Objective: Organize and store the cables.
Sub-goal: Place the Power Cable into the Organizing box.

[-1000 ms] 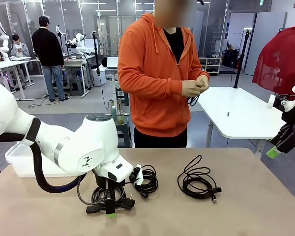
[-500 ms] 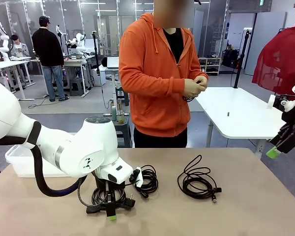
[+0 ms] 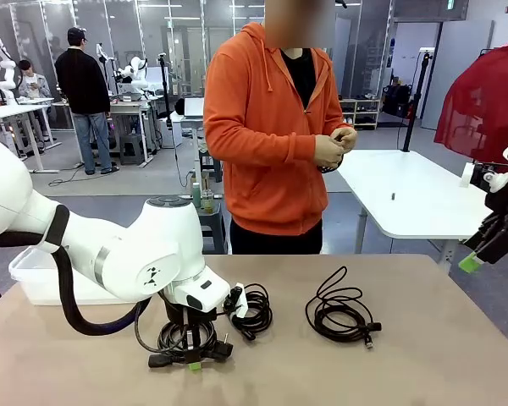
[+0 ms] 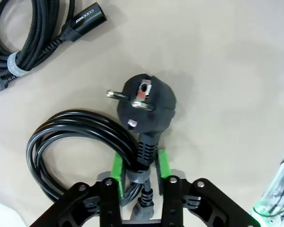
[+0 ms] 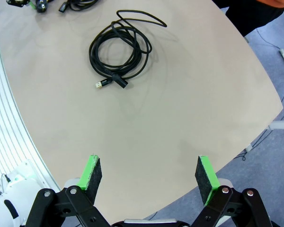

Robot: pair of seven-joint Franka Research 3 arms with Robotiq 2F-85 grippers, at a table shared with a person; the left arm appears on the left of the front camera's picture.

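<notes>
Three black cables lie coiled on the tan table point(image 3: 423, 355). My left gripper point(image 3: 192, 359) points down at the left one, a thick power cable point(image 3: 164, 340). In the left wrist view this gripper point(image 4: 138, 165) is shut on the power cable point(image 4: 61, 137) just behind its round plug point(image 4: 146, 101). A braided cable point(image 4: 33, 28) lies beside it, the middle coil point(image 3: 256, 311) in the front view. The right coil point(image 3: 339, 311) lies apart, and the right wrist view shows this coil point(image 5: 119, 52) too. My right gripper point(image 3: 476, 258) hangs open off the table's right edge, its jaws point(image 5: 149, 172) holding nothing.
A person in an orange hoodie point(image 3: 271, 135) stands at the far side, both hands winding another thin black cable point(image 3: 332, 165). A white plastic bin point(image 3: 30, 279) sits at the table's left rear. A white table point(image 3: 406, 199) stands behind on the right.
My left gripper has closed on the power cable's bundle near the plug. The person's hands keep working on their cable. The right arm has not moved.
</notes>
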